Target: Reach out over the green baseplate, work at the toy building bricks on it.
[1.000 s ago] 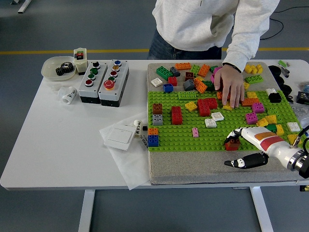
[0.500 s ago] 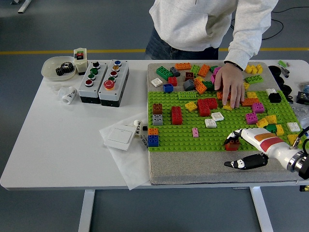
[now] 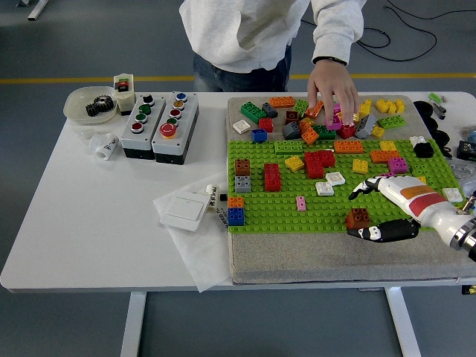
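My white table (image 3: 89, 223) carries a bowl (image 3: 80, 104), two button boxes (image 3: 160, 125), a switch (image 3: 183, 211) on paper, and a grey mat (image 3: 297, 256).

The green baseplate (image 3: 282, 207) lies flat on a grey mat, studded with scattered toy bricks (image 3: 316, 162) — red, orange, yellow, white, pink. A brown brick (image 3: 358, 218) sits at its near edge — upright.

I can't read any text from here. There's dark print on the small white tag (image 3: 212, 195) beside the white switch plate (image 3: 183, 211), centre-left of frame, but it's too small to make out. No other labels resolve.
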Tool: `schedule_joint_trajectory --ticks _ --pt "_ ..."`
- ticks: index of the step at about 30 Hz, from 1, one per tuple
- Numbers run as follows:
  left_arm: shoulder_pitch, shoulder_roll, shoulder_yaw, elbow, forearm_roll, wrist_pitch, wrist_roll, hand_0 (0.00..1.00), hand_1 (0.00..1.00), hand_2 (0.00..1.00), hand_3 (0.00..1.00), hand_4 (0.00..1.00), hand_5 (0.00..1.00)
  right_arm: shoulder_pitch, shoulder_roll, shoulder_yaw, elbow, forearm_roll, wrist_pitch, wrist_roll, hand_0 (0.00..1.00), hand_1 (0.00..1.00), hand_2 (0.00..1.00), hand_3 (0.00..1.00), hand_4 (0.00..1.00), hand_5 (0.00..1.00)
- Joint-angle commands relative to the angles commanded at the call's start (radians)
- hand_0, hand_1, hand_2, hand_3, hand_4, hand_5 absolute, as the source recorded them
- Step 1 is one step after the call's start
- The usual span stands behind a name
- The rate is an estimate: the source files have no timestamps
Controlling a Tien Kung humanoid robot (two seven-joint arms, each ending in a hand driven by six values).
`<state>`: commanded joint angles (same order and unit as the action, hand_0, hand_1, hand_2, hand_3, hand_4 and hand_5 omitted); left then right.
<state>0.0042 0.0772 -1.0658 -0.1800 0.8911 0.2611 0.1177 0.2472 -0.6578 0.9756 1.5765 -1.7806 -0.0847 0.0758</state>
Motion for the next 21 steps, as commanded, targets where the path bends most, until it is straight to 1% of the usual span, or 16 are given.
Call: schedule_joint_trajectory --ticks 2,3,5,8,9,14,15,20,21 --pt "0.000 0.000 0.000 0.000 0.000 0.000 0.000 0.766 0.811 0.856 0.773 0.794 0.696 -0.002 0.014 0.011 -0.025 0.085 -0.040 0.029 0.682 0.663 0.718 0.648 0.958 0.538" --pt "0.001 -0.001 0.000 0.000 -0.002 0.000 0.000 0.766 0.812 0.856 0.773 0.794 0.697 -0.003 0.025 0.018 -0.038 0.124 -0.064 0.053 0.766 0.737 0.782 0.785 0.989 0.564" --pt "0.001 -0.001 0.001 0.000 -0.002 0.000 -0.001 0.766 0.812 0.856 0.773 0.794 0.697 -0.003 0.029 0.021 -0.043 0.209 -0.077 0.064 0.766 0.737 0.782 0.785 0.989 0.564" --pt "0.002 -0.002 -0.005 0.000 0.003 -0.001 0.001 0.766 0.812 0.856 0.773 0.794 0.697 0.006 0.069 0.060 -0.069 0.333 -0.140 0.145 0.766 0.737 0.782 0.785 0.989 0.564" --pt "0.003 -0.002 -0.005 0.000 0.004 -0.001 0.001 0.766 0.812 0.856 0.773 0.794 0.697 0.007 0.071 0.064 -0.070 0.372 -0.146 0.153 0.787 0.758 0.802 0.802 0.998 0.636" --pt "0.003 -0.001 -0.003 0.000 -0.003 -0.001 -0.001 0.766 0.812 0.856 0.773 0.794 0.697 0.005 0.083 0.092 -0.083 0.586 -0.137 0.153 0.787 0.758 0.802 0.802 0.998 0.636" --pt "0.003 -0.001 -0.002 0.000 -0.003 -0.001 -0.001 0.766 0.815 0.856 0.773 0.793 0.697 0.003 0.087 0.097 -0.089 0.625 -0.131 0.150 0.790 0.762 0.807 0.808 0.998 0.705" --pt "0.000 -0.002 -0.004 0.000 -0.002 -0.001 -0.002 0.766 0.815 0.856 0.773 0.793 0.697 0.001 0.107 0.109 -0.116 0.833 -0.109 0.141 0.790 0.762 0.807 0.808 0.998 0.705" --pt "-0.001 -0.001 -0.003 0.000 -0.003 -0.001 -0.002 0.765 0.814 0.856 0.773 0.793 0.697 0.002 0.110 0.110 -0.121 0.879 -0.105 0.139 0.793 0.765 0.810 0.818 0.998 0.762"
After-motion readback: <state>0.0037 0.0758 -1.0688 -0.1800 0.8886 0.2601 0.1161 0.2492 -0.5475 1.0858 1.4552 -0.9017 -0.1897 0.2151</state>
